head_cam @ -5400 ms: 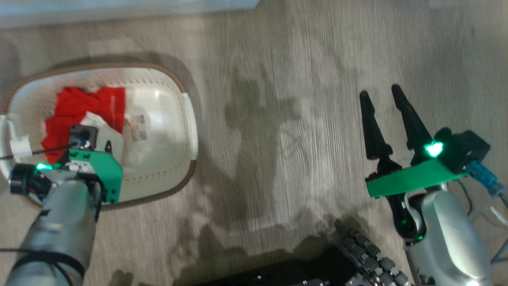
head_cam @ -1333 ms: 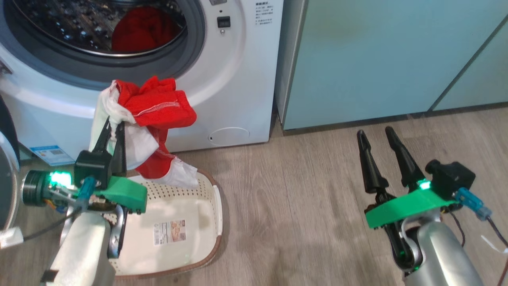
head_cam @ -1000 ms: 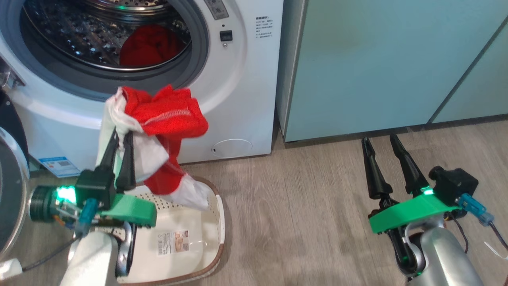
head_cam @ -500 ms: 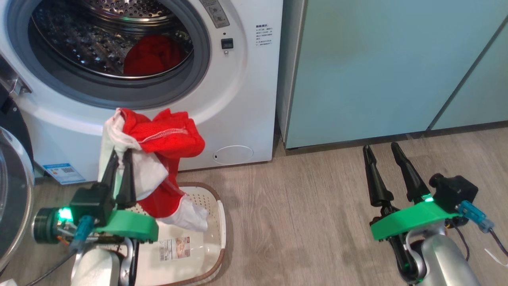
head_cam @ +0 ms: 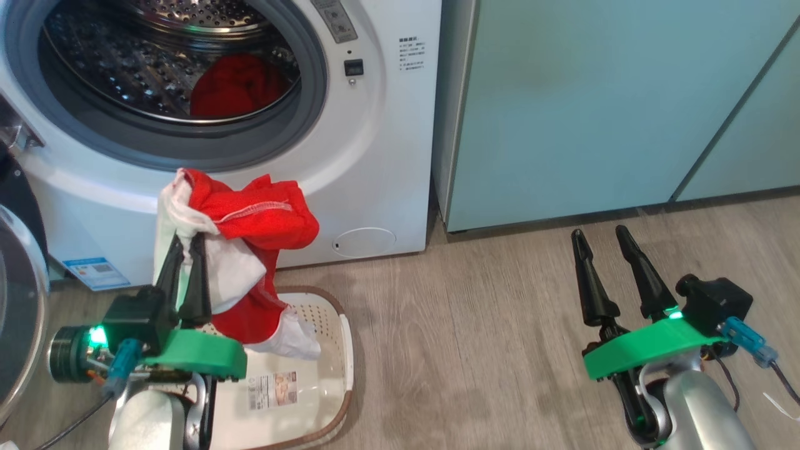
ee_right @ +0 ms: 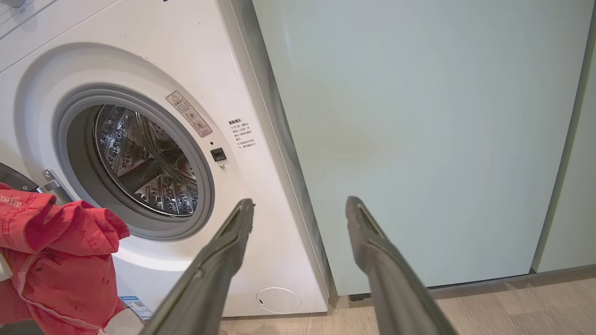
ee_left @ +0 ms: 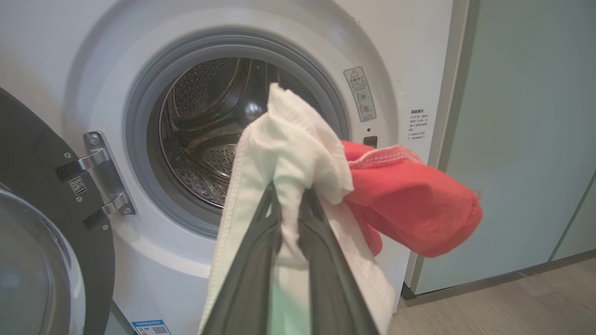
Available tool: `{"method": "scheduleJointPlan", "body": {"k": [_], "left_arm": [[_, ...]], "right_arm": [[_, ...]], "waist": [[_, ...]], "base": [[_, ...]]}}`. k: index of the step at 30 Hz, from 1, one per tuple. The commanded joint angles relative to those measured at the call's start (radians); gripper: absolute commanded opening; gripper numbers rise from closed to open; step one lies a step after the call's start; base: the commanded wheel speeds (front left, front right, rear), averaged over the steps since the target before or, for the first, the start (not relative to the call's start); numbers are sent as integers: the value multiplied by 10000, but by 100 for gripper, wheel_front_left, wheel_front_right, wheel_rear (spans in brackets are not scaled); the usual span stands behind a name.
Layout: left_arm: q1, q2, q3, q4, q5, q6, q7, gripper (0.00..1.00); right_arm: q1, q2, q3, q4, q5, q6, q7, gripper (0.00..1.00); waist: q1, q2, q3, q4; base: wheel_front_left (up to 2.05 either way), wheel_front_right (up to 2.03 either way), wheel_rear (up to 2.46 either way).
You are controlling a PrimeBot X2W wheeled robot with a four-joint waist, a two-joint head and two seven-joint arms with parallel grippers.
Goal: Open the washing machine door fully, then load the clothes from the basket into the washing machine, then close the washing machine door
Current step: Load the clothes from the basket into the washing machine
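The left tool [head_cam: 187, 240] is clamped on a red-and-white garment [head_cam: 262, 215] and holds it up before the white washing machine [head_cam: 375, 156], the cloth's white lower end hanging into the cream basket [head_cam: 340, 350]. The washing machine door [head_cam: 19, 300] stands open at the left edge, and another red garment [head_cam: 234, 84] lies inside the steel drum [head_cam: 125, 69]. The right tool [head_cam: 598, 231] hovers over the wooden floor [head_cam: 469, 325] near the teal cabinets [head_cam: 562, 106], fingers apart with nothing between them.

left end effector [head_cam: 187, 241]: seemingly clamped, raised | right end effector [head_cam: 599, 232]: spread
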Motion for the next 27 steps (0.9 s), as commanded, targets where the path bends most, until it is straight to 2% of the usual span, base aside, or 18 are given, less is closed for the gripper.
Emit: {"method": "scheduleJointPlan", "body": {"k": [1, 10, 19, 27], "left_arm": [[-296, 16, 372, -420, 63, -39, -128, 0], [-1549, 170, 864, -502, 187, -411, -128, 0], [-4002, 707, 1601, -456, 164, -654, -128, 0], [-6788, 1414, 2276, 893, 74, -917, -128, 0]], "right_arm": [[-220, -18, 216, -378, -30, 0, -94, 100], [-472, -18, 242, -546, -42, 0, -94, 100], [-1010, -18, 356, -726, 24, 0, -94, 100], [-1560, -18, 576, -916, 259, 0, -94, 100]], "waist": [[1, -1, 48, -13], [1, -1, 1087, -267], [1, -1, 2649, -666], [1, -1, 4357, -1144]], "base": [[0, 0, 0], [0, 0, 0], [0, 0, 0], [0, 0, 0]]}}
